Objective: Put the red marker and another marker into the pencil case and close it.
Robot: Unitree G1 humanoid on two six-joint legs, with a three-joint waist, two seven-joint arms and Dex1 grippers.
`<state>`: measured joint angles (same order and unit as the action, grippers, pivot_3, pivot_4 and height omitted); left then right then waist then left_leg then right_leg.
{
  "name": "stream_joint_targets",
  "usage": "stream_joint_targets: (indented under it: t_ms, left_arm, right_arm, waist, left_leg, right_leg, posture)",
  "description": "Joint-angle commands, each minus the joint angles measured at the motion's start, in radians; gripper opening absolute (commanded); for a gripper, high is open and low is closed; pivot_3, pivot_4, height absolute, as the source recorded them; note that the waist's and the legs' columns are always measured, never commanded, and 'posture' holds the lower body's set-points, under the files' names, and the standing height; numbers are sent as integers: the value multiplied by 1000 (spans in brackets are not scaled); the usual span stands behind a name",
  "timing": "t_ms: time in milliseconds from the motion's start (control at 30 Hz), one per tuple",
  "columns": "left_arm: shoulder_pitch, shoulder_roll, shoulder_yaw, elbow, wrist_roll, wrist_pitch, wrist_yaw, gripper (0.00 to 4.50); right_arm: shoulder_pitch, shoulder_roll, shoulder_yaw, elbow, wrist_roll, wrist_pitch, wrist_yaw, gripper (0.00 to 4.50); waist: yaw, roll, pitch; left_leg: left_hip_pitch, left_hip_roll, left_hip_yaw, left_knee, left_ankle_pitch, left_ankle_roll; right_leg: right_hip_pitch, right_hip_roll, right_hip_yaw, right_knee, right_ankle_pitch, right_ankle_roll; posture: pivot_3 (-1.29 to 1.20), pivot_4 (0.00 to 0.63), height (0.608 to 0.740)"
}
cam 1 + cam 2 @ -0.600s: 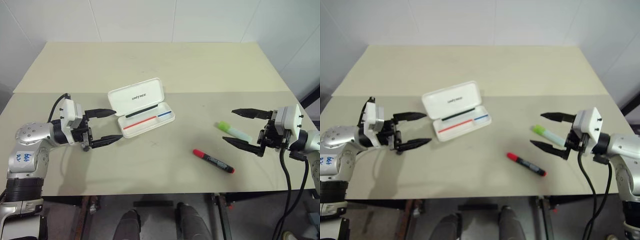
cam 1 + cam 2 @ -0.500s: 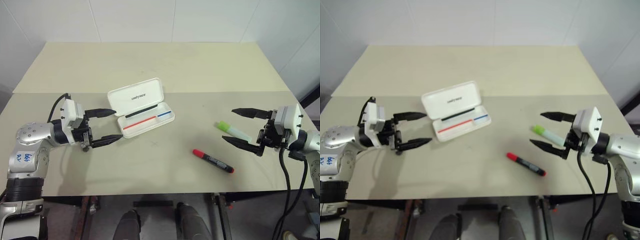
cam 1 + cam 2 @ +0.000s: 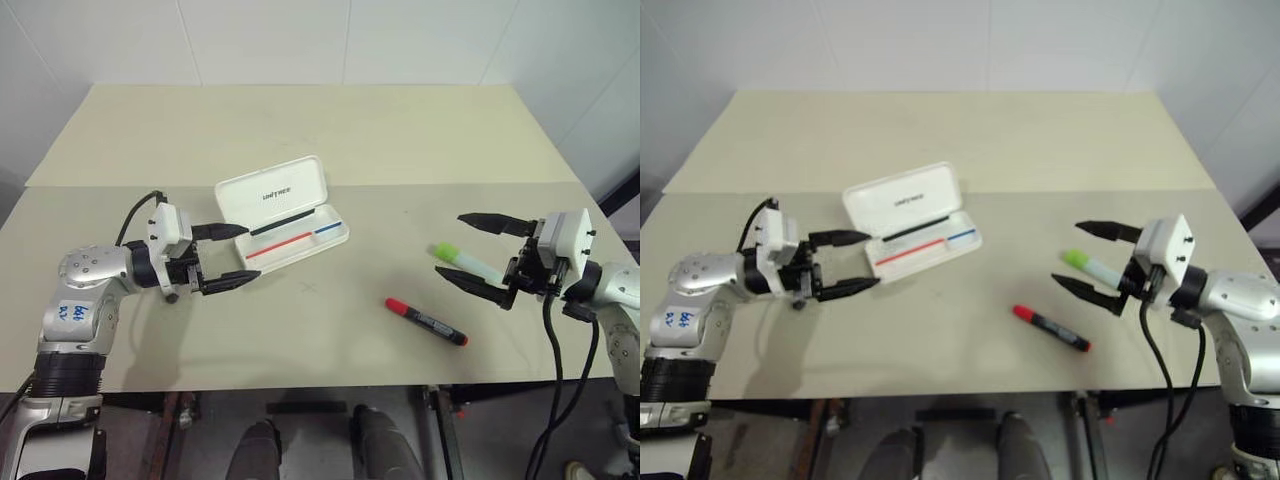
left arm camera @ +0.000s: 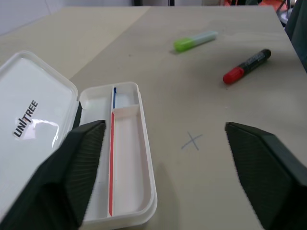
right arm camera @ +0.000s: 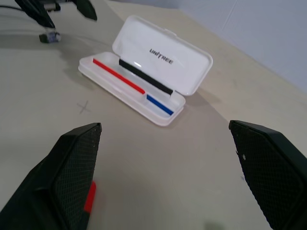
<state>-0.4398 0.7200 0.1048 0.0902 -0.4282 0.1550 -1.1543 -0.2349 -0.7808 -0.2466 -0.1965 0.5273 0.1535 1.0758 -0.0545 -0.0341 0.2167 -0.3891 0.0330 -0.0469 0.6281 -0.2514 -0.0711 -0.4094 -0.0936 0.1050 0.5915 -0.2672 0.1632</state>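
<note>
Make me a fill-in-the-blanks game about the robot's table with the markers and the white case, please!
1. The lid of the pencil case is ____.
2. The red marker lies on the ____, not in the case.
3. The cap of the other marker is ____.
4. The right hand has its fingers ____, holding nothing.

Missing words: open; table; green; open

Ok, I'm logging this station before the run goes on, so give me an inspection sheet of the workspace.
Surface: beige table, small pencilled cross.
Job's things: pencil case open, lid up, no markers inside; red marker and green-capped marker lying apart on the table.
Clutter: nothing seen.
Grippers: left claw open beside the case; right claw open, straddling the green-capped marker's end.
Cables: black cable hanging from the right wrist.
Surroundings: white walls.
</note>
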Motion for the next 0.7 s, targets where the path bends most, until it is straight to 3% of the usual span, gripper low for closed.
stream_joint_targets:
  t_ms: [33, 133, 700]
  left_arm:
    - [4, 2, -13, -3, 34, -15, 15, 2894]
    - [6, -17, -41, 1, 70, -13, 52, 1826]
    - [-37, -74, -158, 81, 254, 0, 182, 1826]
  right_arm:
    - [-17, 19, 15, -47, -3, -11, -24, 4500]
    - [-26, 29, 39, -87, 1, 0, -37, 4500]
    - [-30, 96, 144, -250, 22, 56, -89, 4500]
  waist:
    - [1, 0, 0]
    - [3, 0, 0]
    - [14, 0, 0]
  left_leg:
    - [0, 0, 0, 0, 0, 0]
    - [0, 0, 0, 0, 0, 0]
    - [0, 0, 0, 1, 0, 0]
  right_leg:
    - [0, 0, 0, 0, 0, 0]
    - [0, 0, 0, 0, 0, 1]
    - [0, 0, 0, 0, 2, 3]
  posture:
    - [0, 150, 740]
    - [0, 150, 740]
    - [0, 150, 740]
